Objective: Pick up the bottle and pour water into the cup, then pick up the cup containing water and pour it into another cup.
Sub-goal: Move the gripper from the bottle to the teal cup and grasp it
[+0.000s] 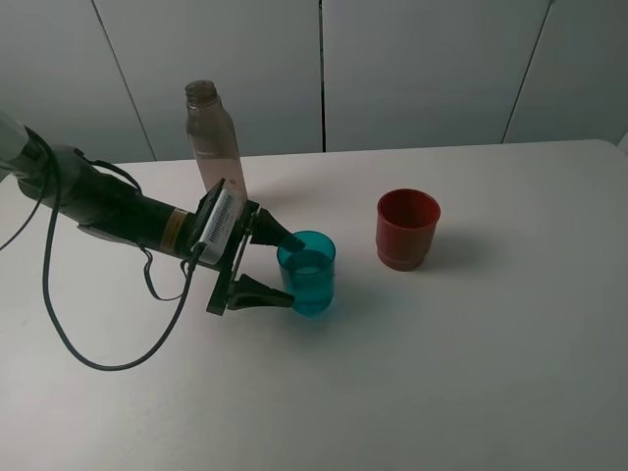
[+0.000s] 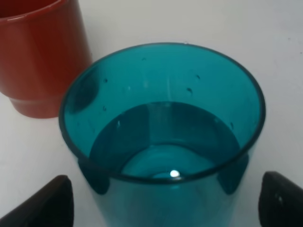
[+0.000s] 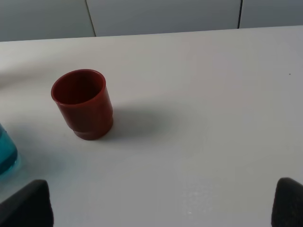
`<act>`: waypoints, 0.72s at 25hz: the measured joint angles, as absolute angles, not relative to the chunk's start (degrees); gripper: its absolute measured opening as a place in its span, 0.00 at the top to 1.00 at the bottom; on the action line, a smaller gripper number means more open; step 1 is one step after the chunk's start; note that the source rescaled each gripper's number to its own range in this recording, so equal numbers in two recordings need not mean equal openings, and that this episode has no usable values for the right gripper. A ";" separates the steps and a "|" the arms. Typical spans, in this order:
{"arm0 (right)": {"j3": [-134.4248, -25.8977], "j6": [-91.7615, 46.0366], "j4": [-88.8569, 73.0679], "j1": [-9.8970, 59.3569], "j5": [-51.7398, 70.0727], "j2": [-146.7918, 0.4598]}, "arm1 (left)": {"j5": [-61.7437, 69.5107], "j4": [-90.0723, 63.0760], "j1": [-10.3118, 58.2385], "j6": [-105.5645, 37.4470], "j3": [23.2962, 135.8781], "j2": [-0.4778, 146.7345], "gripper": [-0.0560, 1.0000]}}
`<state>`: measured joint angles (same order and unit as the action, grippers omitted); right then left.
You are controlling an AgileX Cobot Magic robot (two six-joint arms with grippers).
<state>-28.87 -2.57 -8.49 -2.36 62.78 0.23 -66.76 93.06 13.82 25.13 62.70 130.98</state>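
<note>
Bright diffuse light, soft shadows, one glare spot inside the cup (image 2: pixel 161 137).

pale matte table (image 1: pixel 471 392) under soft even light, grey panelled wall (image 1: pixel 422 69) with dark seams behind

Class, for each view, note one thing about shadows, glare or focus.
Exterior high view: the red cup casts a soft shadow rightward. Left wrist view: a bright glint sits in the teal cup; the left fingertips are blurred. Right wrist view: the right fingertips are dark, unfocused.
</note>
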 joint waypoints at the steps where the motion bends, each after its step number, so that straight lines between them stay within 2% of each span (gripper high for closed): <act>1: -28.87 -2.57 -8.49 -2.36 62.78 0.23 | -66.76 93.06 13.98 25.13 62.70 130.98 0.00; 18: -28.87 -2.57 -8.49 -2.36 62.78 0.23 | -66.54 90.19 16.16 23.90 62.70 131.06 0.00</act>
<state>-28.87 -2.57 -8.49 -2.36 62.78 0.23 -66.54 90.19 16.16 23.90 62.70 131.06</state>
